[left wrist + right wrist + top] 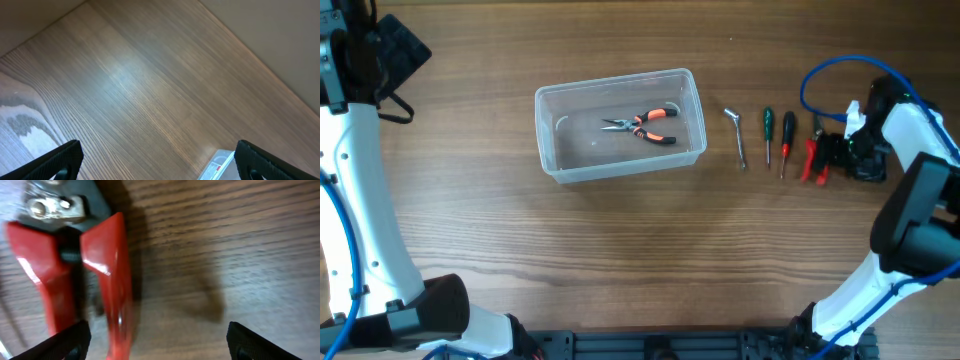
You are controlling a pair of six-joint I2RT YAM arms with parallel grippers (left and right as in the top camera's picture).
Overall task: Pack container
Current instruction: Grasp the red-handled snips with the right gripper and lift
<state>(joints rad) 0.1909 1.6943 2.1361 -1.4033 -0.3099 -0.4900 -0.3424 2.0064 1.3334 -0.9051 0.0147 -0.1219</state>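
Observation:
The clear plastic container (616, 80) stands at the table's middle, and one corner of it shows in the left wrist view (218, 167). Orange-and-black pliers (645, 124) lie inside it. To its right lie a bent metal key (738, 137), a green-handled screwdriver (767, 135), a dark-handled screwdriver (787, 142) and red-handled pliers (811, 160). My right gripper (832, 152) is low over the red pliers (105, 275). It is open (157, 345), with one red handle between its fingers. My left gripper (392, 50) is open and empty (160, 160), high at the far left.
A blue cable (825, 75) loops above the right arm. Bare wood table (650, 240) lies in front of the container and the row of tools.

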